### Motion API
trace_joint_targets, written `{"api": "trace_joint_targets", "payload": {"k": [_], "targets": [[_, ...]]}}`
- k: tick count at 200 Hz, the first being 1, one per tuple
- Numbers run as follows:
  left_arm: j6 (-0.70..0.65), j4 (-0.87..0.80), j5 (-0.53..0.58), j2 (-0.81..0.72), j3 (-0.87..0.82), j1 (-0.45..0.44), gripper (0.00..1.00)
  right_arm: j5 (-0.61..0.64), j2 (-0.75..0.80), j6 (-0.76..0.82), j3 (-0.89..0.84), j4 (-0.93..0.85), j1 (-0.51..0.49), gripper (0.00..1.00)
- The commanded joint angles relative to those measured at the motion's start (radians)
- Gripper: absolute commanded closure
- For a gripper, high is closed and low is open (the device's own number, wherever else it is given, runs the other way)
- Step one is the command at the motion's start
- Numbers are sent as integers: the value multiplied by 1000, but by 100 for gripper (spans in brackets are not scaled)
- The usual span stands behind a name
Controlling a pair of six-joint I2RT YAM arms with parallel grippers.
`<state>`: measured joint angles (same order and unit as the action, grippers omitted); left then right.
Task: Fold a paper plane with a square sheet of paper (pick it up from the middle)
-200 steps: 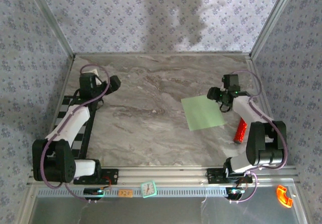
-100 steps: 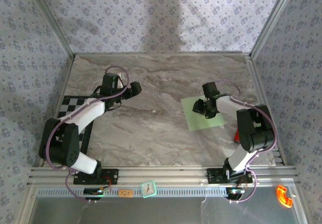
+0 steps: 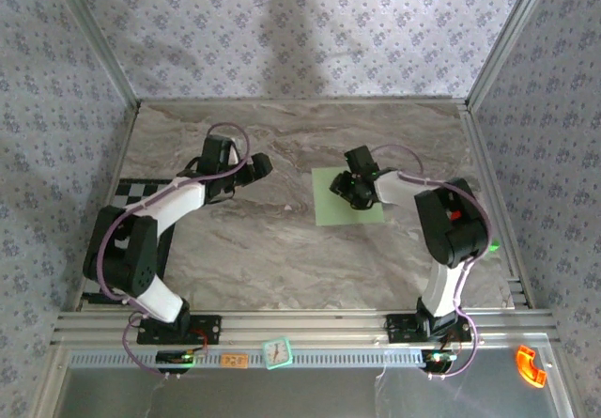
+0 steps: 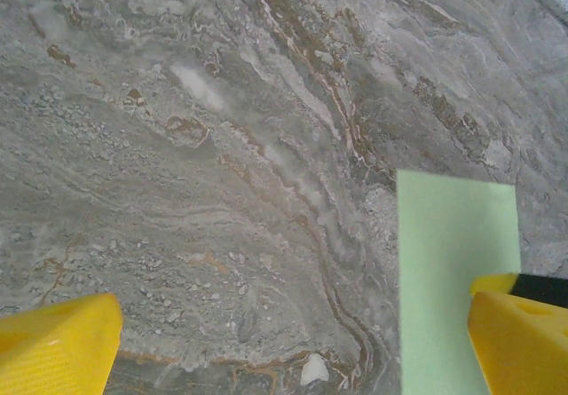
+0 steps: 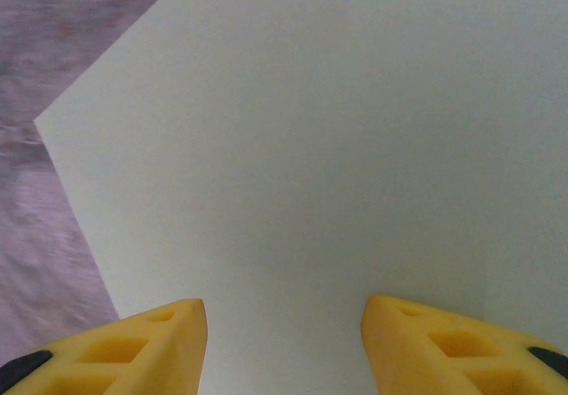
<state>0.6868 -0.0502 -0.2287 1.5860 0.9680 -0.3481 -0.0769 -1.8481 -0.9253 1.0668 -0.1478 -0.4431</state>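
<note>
Robot lab booth: aluminium frame (image 3: 310,322), wallpapered panels (image 3: 282,33) (marble-print tabletop (image 3: 272,249)).

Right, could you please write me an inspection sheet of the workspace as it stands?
Surface: grey marble-patterned table top.
Job's things: pale green square sheet of paper, flat, unfolded, right of centre.
Clutter: black-and-white checkered mat at left edge; small teal-framed clock and orange curved piece at the near edge.
Grippers: left gripper open over bare table beside the sheet; right gripper open above the sheet's middle, contact unclear.
Cables: purple cables looped along both arms.
Surroundings: floral-patterned walls, aluminium frame.
</note>
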Motion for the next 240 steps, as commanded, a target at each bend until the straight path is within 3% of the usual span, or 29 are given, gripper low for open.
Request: {"api": "trace_joint_targets", "payload": {"k": [1, 33, 76, 112, 158, 240], "targets": [[28, 5, -16, 21, 42, -12, 0, -37, -122, -113, 61, -40, -39, 46], [19, -25, -21, 39, 61, -27, 0, -121, -101, -65, 154, -44, -21, 45], [37, -23, -18, 52, 60, -27, 0, -220, 36, 42, 57, -23, 78, 41], [55, -13, -34, 72, 74, -29, 0, -210, 106, 166, -3, -97, 139, 40], [77, 18, -49, 95, 80, -45, 0, -215, 89, 286, -7, -176, 162, 40], [82, 27, -51, 120, 90, -75, 0, -171, -7, 305, 0, -187, 122, 41]]}}
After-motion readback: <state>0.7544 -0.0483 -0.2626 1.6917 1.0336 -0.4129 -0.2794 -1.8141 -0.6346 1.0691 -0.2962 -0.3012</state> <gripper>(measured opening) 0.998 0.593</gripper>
